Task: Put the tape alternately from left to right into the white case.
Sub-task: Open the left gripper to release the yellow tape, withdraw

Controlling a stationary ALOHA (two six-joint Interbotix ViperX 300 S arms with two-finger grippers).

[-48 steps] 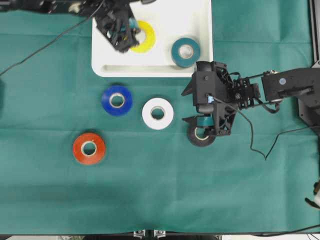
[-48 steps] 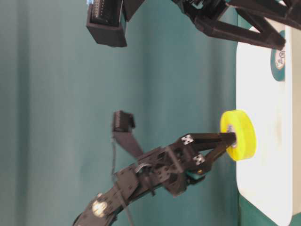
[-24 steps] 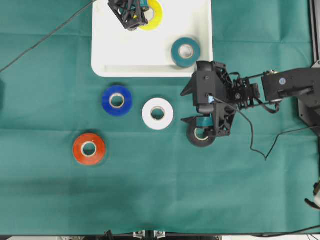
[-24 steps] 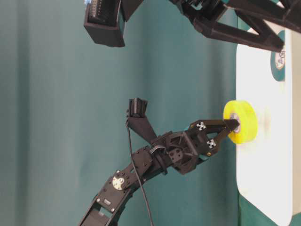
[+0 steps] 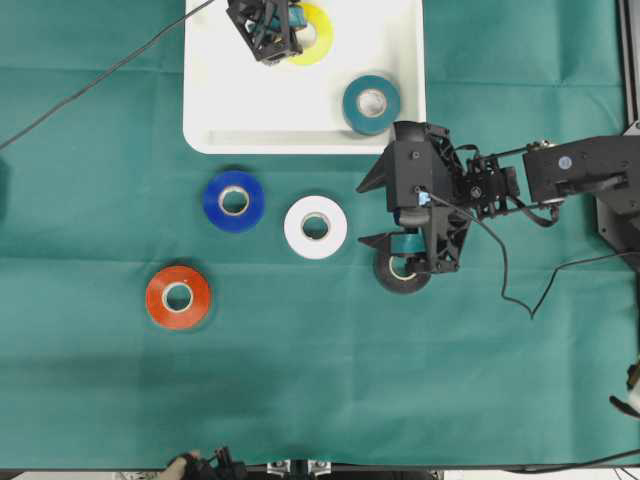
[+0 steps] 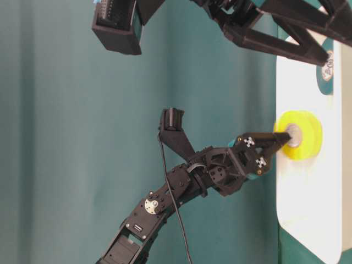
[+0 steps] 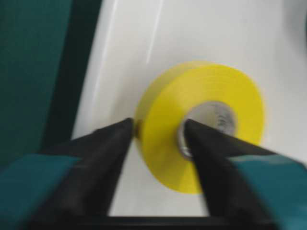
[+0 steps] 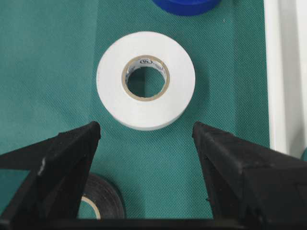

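black arms (image 5: 580, 175) (teal gripper pads)

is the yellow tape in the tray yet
Yes. The yellow tape lies flat in the tray, left gripper fingers astride its wall.

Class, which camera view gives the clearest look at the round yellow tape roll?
The left wrist view: the round yellow tape roll fills the frame, one left gripper finger in its core, one outside. Overhead the gripper half covers it; table-level shows it at a slant; the right wrist view misses it.
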